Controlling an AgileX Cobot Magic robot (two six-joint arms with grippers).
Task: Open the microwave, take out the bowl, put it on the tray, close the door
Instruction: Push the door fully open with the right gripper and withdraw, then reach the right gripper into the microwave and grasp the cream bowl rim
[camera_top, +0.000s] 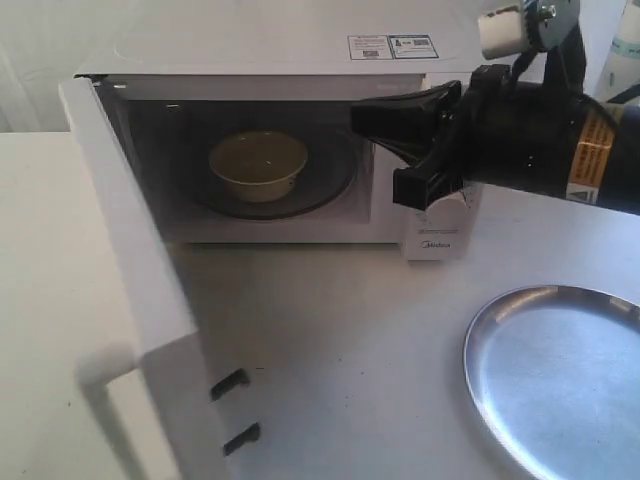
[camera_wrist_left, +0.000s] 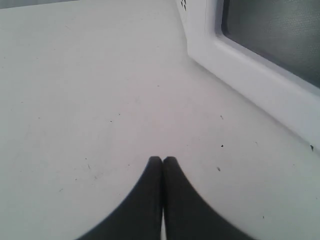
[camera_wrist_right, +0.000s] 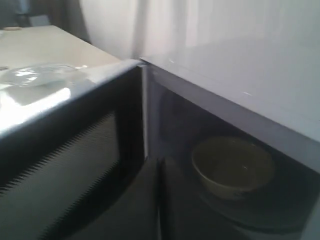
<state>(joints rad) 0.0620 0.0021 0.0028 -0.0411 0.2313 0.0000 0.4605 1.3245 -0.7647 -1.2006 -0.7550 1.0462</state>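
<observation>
The white microwave (camera_top: 270, 45) stands with its door (camera_top: 130, 260) swung wide to the left, bar handle (camera_top: 120, 400) nearest the camera. The cream bowl (camera_top: 258, 163) sits on the glass turntable inside, untouched. My right gripper (camera_top: 360, 115) hovers shut and empty in front of the control panel, pointing toward the cavity. The right wrist view shows the gripper (camera_wrist_right: 159, 162) near the bowl (camera_wrist_right: 232, 167) and the door's mesh face (camera_wrist_right: 60, 165). The silver tray (camera_top: 560, 370) lies at the front right. My left gripper (camera_wrist_left: 162, 159) is shut over bare table beside the door (camera_wrist_left: 250, 75).
The white tabletop (camera_top: 340, 330) stretches between the microwave and the tray. Two black latch hooks (camera_top: 235, 410) stick out of the door's free edge. A beige table (camera_top: 30, 250) lies left of the door.
</observation>
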